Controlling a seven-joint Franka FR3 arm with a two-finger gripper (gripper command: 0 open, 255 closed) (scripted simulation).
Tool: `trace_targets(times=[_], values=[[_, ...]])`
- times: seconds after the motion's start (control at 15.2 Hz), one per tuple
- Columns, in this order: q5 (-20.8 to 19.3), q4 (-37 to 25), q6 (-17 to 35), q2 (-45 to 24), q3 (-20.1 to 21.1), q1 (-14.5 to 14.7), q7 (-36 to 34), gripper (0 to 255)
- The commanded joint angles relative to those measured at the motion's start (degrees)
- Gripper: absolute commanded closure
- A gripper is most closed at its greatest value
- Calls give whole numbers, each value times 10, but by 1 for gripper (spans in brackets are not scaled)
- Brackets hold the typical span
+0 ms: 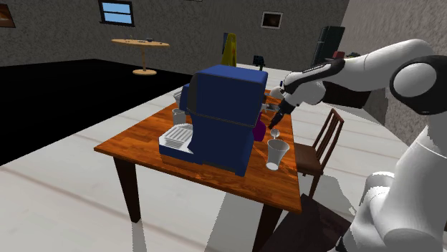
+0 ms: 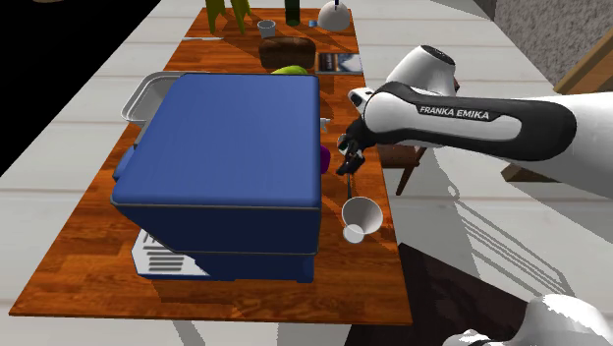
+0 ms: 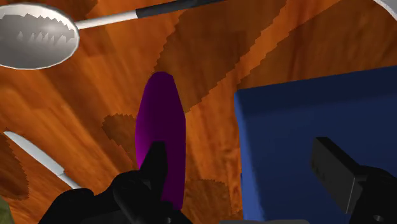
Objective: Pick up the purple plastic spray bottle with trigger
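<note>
1. Wrist view: the gripper [image 3: 240,153] is spread wide and holds nothing. The purple bottle [image 3: 160,127] seems to lie on the table tight beside the blue coffee machine [image 3: 318,108]. One finger [image 3: 156,162] sits over the bottle, the other over the machine.
2. I judge the hand should shift sideways, away from the machine, until the bottle is centred between the fingers. It can then lower and close across the narrow body (the machine's wall leaves little room on that side).
3. A finger landing on top of the bottle would likely roll or shove it.
4. The wooden table [image 1: 136,147] also carries a white cup [image 1: 277,153] and a spoon [image 3: 35,35].
5. A chair [image 1: 324,139] stands at the table. A round table [image 1: 141,44] and a window [image 1: 116,11] are by the grey back wall, with a black area at the shoulder view's left.
</note>
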State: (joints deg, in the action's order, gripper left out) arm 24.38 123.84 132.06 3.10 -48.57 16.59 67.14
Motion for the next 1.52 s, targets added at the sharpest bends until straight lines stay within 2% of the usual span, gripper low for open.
trace_targets(times=[0.0,0.2,0.33,0.79,0.99,1.06,1.45], values=[[94,-46,-15,-64,-18,4,86,0],[207,-124,-61,-155,-4,-38,182,0],[261,-177,-90,-205,15,-75,226,0],[300,-159,-65,-232,34,-89,264,0],[303,-158,-63,-234,35,-90,268,0],[303,-158,-63,-234,35,-90,268,255],[303,-157,-63,-234,35,-90,268,255]])
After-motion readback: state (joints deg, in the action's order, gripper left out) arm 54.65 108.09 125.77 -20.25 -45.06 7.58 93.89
